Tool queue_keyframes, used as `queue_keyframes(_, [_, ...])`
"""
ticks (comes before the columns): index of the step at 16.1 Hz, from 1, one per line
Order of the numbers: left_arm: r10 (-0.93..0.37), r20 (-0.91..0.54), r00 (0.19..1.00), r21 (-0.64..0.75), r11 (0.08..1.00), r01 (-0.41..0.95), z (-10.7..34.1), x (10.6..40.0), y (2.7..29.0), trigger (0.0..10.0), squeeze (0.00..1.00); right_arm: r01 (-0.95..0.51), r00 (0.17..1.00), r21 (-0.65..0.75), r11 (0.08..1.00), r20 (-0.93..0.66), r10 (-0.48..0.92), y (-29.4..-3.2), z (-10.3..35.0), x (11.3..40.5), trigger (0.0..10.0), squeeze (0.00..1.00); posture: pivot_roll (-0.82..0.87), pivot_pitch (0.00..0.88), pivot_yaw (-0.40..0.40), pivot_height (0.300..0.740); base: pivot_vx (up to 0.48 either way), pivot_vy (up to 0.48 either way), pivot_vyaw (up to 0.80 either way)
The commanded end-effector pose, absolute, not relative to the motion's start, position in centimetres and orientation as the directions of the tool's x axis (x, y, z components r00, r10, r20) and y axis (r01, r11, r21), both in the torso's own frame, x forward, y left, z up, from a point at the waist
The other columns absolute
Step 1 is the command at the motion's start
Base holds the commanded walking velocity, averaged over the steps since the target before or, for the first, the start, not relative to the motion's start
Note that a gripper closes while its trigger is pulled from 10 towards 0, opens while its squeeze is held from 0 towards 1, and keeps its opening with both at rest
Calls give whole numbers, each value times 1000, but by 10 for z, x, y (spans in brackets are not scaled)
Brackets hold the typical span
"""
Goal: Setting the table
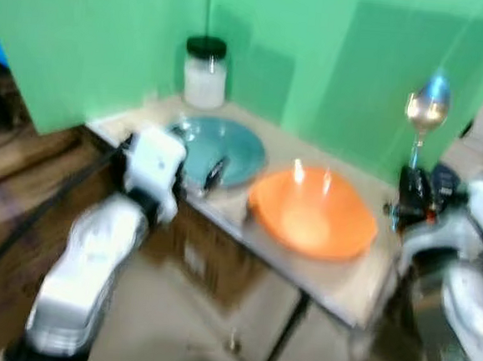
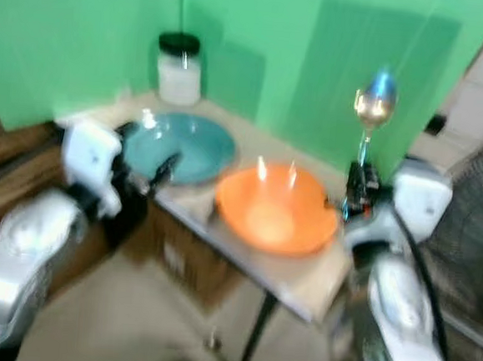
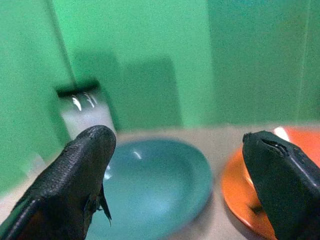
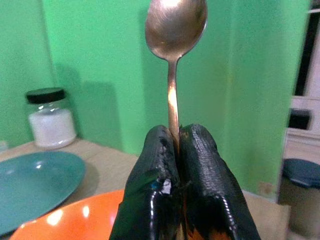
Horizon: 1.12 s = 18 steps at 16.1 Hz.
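the right hand has its two black fingers pressed tight together on the handle of a spoon, which stands straight up with its bowl at the top, well above the desk. held upright like that, the spoon stays clear of the dishes while the arm carries it, and the grip sits low on the handle so the bowl end is free to be laid down. from where i stand the hand hangs just past the right edge of the desk, beside the orange bowl but not over it.

the left hand is spread wide with nothing between its fingers. it hovers at the near edge of the desk, just in front of the teal plate, which sits touching or nearly touching the orange bowl. that looks like a hand ready to steady or shift the plate, though i can't say which.

a glass jar with a black lid and white contents stands in the back corner against the green wall, out of the way of the place setting.

i'd judge the spoon is meant to go down beside the bowl, on the bare strip of desk to its right.
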<state>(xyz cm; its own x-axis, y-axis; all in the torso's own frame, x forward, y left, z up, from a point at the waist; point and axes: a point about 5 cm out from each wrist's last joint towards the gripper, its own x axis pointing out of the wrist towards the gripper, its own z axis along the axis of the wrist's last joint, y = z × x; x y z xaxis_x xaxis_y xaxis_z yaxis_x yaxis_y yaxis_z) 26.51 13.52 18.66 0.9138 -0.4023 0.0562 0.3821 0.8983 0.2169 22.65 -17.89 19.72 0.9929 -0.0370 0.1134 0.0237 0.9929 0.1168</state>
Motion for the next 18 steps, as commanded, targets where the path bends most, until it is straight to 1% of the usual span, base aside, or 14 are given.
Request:
queue_keyframes(1, [-409,70,910,226,895,385,191,265,133,10000,0,37,993,111,993,111,-49,-179,197,226,10000,0,-31,0,-46,740,0,0,-800])
queue_keyframes(6, [-414,83,907,217,895,389,191,268,129,10000,0,51,992,94,994,113,-62,-178,198,230,10000,0,-36,0,-41,740,0,0,-800])
queue_keyframes(9, [-416,83,905,213,895,392,191,268,128,10000,0,103,990,88,991,92,-111,-185,195,227,10000,0,-41,0,-42,740,0,0,-800])
queue_keyframes(12, [-418,83,905,215,894,393,190,269,128,10000,0,115,989,83,990,86,-122,-186,193,227,10000,0,-42,0,-42,740,0,0,-800])
queue_keyframes(15, [-411,73,909,224,895,386,188,270,132,10000,0,139,989,71,988,39,-142,-187,187,227,10000,0,-52,0,-36,740,0,0,-800])
queue_keyframes(16, [-401,61,914,234,896,377,185,271,137,10000,0,156,988,59,986,5,-156,-188,182,226,10000,0,-52,0,-36,740,0,0,-800])
queue_keyframes(18, [-389,49,920,241,898,367,183,271,144,10000,0,165,986,57,985,-16,-164,-189,178,226,10000,0,-52,0,-36,740,0,0,-800])
